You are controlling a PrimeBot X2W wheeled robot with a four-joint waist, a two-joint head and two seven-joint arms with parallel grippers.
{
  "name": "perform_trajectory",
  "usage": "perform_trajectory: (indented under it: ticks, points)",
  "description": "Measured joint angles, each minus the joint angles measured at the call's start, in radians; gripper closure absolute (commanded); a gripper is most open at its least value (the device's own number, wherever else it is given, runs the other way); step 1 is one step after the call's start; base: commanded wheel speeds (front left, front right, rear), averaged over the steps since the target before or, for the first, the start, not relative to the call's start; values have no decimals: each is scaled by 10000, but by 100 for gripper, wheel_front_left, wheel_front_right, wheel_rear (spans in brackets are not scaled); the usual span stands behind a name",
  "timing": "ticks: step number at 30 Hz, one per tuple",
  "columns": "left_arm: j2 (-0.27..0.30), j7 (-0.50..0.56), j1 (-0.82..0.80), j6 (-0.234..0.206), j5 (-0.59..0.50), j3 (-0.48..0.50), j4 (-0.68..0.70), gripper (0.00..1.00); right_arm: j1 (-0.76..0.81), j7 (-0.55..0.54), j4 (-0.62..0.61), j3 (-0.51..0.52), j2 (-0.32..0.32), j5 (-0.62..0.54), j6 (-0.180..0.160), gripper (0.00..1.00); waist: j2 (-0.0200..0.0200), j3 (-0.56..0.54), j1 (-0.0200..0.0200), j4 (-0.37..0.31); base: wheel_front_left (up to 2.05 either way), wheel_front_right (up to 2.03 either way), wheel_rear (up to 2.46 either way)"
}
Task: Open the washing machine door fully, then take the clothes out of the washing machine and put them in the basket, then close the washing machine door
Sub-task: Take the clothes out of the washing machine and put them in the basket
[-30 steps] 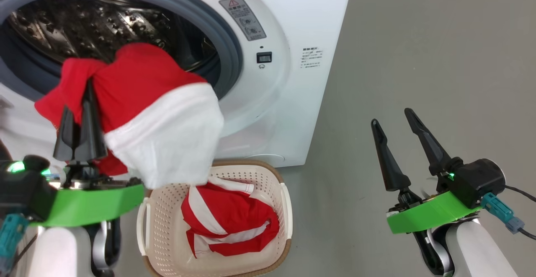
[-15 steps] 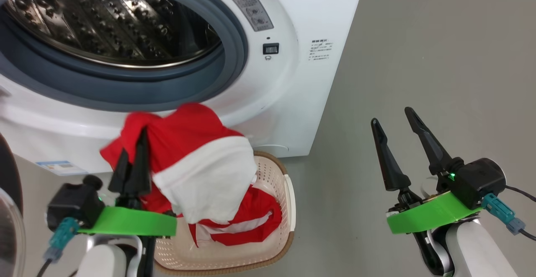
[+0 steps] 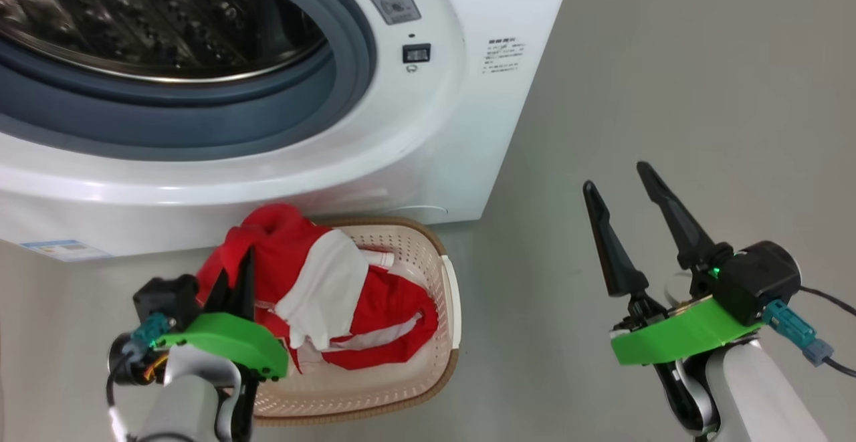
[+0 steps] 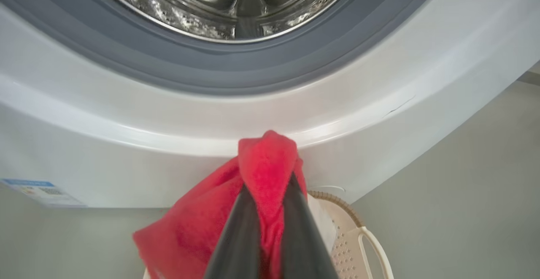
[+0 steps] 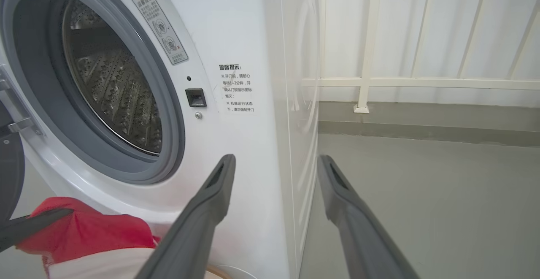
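Observation:
The washing machine stands open, and no clothes show in its steel drum. On the floor below it sits the cream basket. One red-and-white garment lies inside. My left gripper is shut on another of the clothes, held over the basket's left end with its white part drooping in. The left wrist view has red cloth pinched between the fingers. My right gripper hovers open and empty to the right. A dark edge of the door shows at the far left.
Bare grey floor stretches to the right of the machine. A white railing runs behind it in the right wrist view. A blue sticker marks the machine's lower front.
My left gripper has carried the garment down from the drum opening to the basket, and the garment now sags into it. The head view tilted down. The right gripper stayed put.

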State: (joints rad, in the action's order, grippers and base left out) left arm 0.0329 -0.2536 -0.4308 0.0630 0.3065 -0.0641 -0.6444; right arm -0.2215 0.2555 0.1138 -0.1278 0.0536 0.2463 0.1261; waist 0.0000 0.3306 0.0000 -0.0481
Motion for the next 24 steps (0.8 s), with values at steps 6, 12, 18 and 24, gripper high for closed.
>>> perform_trajectory:
  ticks: [6,12,18,24]
  points:
    - [-23,0,-1072,159,4,-98,-2069,100,-291,0,-12,-61,2,-2,0,0,0,440,0,-150,0,0,0]
    - [-40,2,-2162,332,324,-376,-3649,100,-533,0,-31,-178,2,-15,0,0,0,984,0,-269,0,0,0]
    - [-88,380,-3096,357,857,-717,-5210,100,-829,0,-33,-393,4,-13,0,0,0,1551,0,-367,0,0,0]
    - [-92,512,-3582,357,1221,-1049,-5967,100,-1039,0,8,-577,6,-13,0,0,0,2041,0,-470,0,0,0]
